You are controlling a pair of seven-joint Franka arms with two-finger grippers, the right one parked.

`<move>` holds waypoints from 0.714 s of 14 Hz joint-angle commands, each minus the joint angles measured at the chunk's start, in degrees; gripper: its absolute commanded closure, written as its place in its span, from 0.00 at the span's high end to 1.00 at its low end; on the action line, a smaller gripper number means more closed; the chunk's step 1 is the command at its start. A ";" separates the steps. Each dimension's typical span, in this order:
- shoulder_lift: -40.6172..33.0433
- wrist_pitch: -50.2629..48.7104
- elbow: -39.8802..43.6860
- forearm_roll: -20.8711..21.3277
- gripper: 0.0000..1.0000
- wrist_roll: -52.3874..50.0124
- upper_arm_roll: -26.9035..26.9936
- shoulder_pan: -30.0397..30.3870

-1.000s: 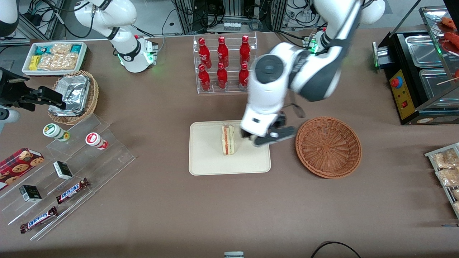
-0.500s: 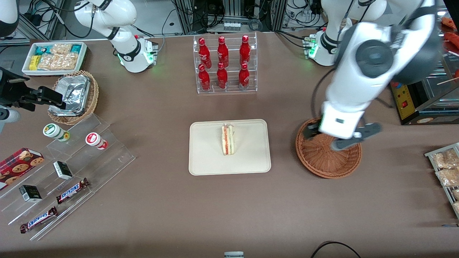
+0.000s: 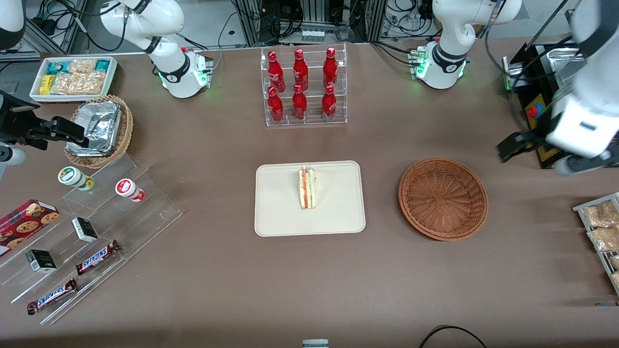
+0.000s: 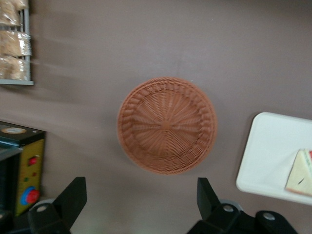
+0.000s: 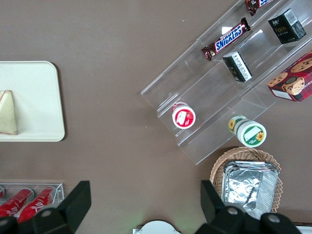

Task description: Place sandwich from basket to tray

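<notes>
The sandwich (image 3: 307, 188) stands on its edge on the cream-white tray (image 3: 280, 208) in the middle of the table. The reddish-brown wicker basket (image 3: 442, 198) stands empty beside the tray, toward the working arm's end. My left gripper (image 3: 541, 153) is open and empty, raised above the table past the basket toward the working arm's end, near the black machine. The left wrist view shows the open gripper (image 4: 140, 200) above bare table, with the empty basket (image 4: 166, 124), the tray (image 4: 270, 151) and the sandwich (image 4: 300, 173). The right wrist view also shows the tray (image 5: 34, 97) and the sandwich (image 5: 8, 119).
A clear rack of red bottles (image 3: 302, 87) stands farther from the camera than the tray. A black machine with a red button (image 3: 537, 112) and a rack of packaged snacks (image 3: 599, 227) are at the working arm's end. A foil-lined basket (image 3: 99, 130) and acrylic shelves (image 3: 96, 232) are at the parked arm's end.
My gripper left the tray, passed over the basket and moved toward the working arm's end, staying open. The sandwich stays on the tray.
</notes>
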 commanded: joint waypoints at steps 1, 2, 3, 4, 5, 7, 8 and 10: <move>-4.88 0.18 -5.52 -0.55 1.00 6.95 -0.83 3.34; -6.55 0.53 -7.71 -0.55 1.00 9.32 -0.74 3.88; -8.22 1.23 -10.08 -0.64 1.00 11.69 -0.74 4.75; -9.62 1.76 -12.02 -1.34 1.00 13.89 -0.74 5.72; -10.77 2.37 -13.61 -2.65 1.00 15.92 -0.74 6.25; -10.96 2.99 -13.89 -3.63 1.00 17.77 -0.74 6.61; -10.78 3.34 -13.80 -3.72 1.00 18.56 -0.83 6.61; -10.00 3.52 -13.01 -3.98 1.00 18.49 -1.00 7.83</move>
